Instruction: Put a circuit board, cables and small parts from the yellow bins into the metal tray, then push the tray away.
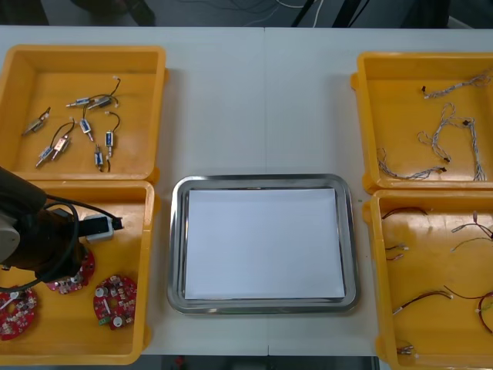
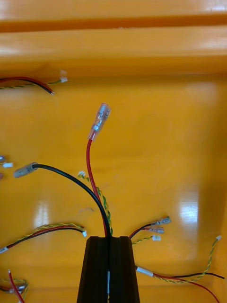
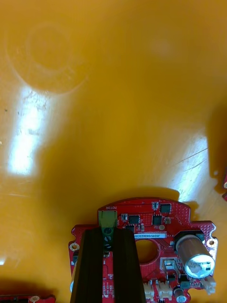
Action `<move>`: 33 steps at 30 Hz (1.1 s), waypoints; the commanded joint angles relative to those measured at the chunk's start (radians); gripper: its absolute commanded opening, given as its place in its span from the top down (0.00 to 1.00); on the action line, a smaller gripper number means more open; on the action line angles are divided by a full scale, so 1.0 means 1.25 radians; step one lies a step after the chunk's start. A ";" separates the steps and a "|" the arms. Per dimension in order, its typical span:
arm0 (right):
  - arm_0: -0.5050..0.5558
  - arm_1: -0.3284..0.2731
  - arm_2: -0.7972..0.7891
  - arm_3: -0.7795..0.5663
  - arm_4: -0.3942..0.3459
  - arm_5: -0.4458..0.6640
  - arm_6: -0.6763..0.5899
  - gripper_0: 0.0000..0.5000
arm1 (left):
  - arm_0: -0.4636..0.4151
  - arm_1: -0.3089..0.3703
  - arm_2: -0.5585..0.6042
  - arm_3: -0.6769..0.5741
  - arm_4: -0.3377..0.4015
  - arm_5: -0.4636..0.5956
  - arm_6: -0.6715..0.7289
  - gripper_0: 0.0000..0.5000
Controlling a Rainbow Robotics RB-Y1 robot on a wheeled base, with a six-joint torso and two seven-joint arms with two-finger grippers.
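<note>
1. Left gripper (image 3: 108, 233): the fingers are narrow and pinch the circuit board (image 3: 156, 222) by its green connector (image 3: 107, 218), over the near left bin (image 1: 146, 254). Lift straight up. Such a pinch probably lets the board swing, so avoid quick wrist turns.
2. Right gripper (image 2: 109, 240): the fingers are closed on a cable (image 2: 87, 151) whose red and black leads rise out of the gap. It is well above the floor of the near right bin (image 1: 377, 270). Raise it slowly until the trailing ends are free of the neighbouring cables.
3. Carry both loads to the metal tray (image 1: 176, 247), which lies between the bins, white inside and holding nothing yet.
4. The small metal parts (image 1: 85, 127) lie in the far left bin (image 1: 158, 92).

Markings: the print by the connector appears to read "MOTOR". The code on the white label (image 3: 150, 235) is too small to read with certainty.
</note>
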 commanded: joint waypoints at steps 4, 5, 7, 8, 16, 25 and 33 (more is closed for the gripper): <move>-0.054 -0.052 -0.037 -0.076 -0.029 0.088 0.002 1.00 | -0.018 0.038 0.083 -0.029 0.028 0.072 0.006 1.00; -0.059 -0.055 -0.036 -0.084 -0.034 0.099 0.000 1.00 | -0.018 0.038 0.096 -0.034 0.032 0.088 0.007 1.00; -0.066 -0.063 -0.036 -0.096 -0.042 0.103 -0.002 1.00 | -0.018 0.038 0.116 -0.040 0.037 0.110 0.009 1.00; -0.074 -0.070 -0.036 -0.100 -0.058 0.103 -0.002 1.00 | -0.017 0.038 0.131 -0.043 0.043 0.126 0.013 1.00; -0.109 -0.155 -0.036 -0.106 -0.186 0.103 -0.021 1.00 | -0.015 0.037 0.219 -0.062 0.079 0.220 0.040 1.00; -0.150 -0.217 0.000 -0.106 -0.317 0.103 -0.027 1.00 | -0.015 0.004 0.309 -0.121 0.071 0.355 0.148 1.00; -0.204 -0.234 0.088 -0.151 -0.327 0.103 -0.027 1.00 | -0.021 -0.063 0.382 -0.188 0.070 0.484 0.257 1.00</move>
